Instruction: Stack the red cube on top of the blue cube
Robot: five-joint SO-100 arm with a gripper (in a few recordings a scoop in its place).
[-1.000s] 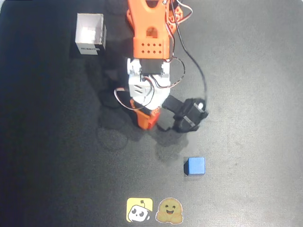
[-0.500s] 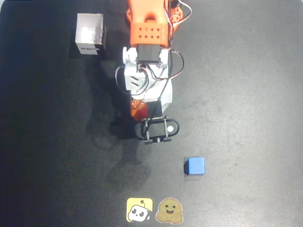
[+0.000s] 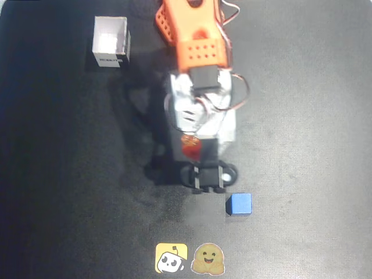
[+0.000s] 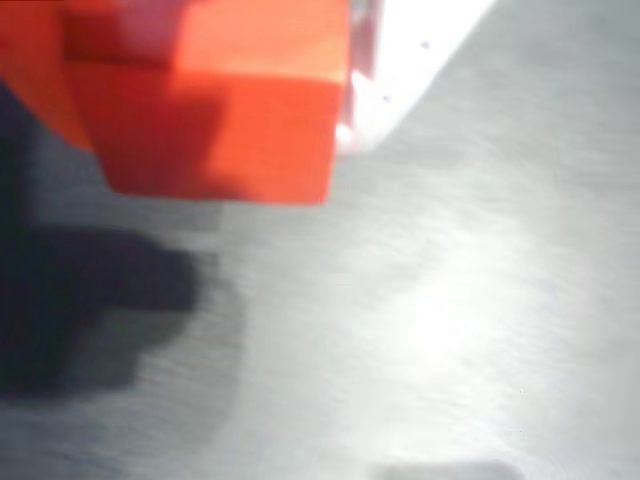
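Observation:
The blue cube (image 3: 239, 204) rests on the black mat toward the front, right of centre in the overhead view. My gripper (image 3: 193, 146) hangs above the mat, up and to the left of the blue cube, with the black wrist camera between them. A patch of the red cube (image 3: 190, 150) shows between the jaws under the white wrist. In the blurred wrist view the red cube (image 4: 220, 140) sits at the top left, lifted off the mat and casting a shadow, with a white finger (image 4: 395, 70) against its right side. My gripper (image 4: 215, 70) is shut on it.
A white open box (image 3: 110, 42) stands at the back left. Two stickers lie at the front edge, a yellow one (image 3: 171, 257) and a brown one (image 3: 208, 258), left of and below the blue cube. The mat (image 3: 314, 145) stretches wide on the right.
The arm has swung from the left toward the right and reached forward, bringing the held red cube closer to the blue cube. The blue cube has not moved.

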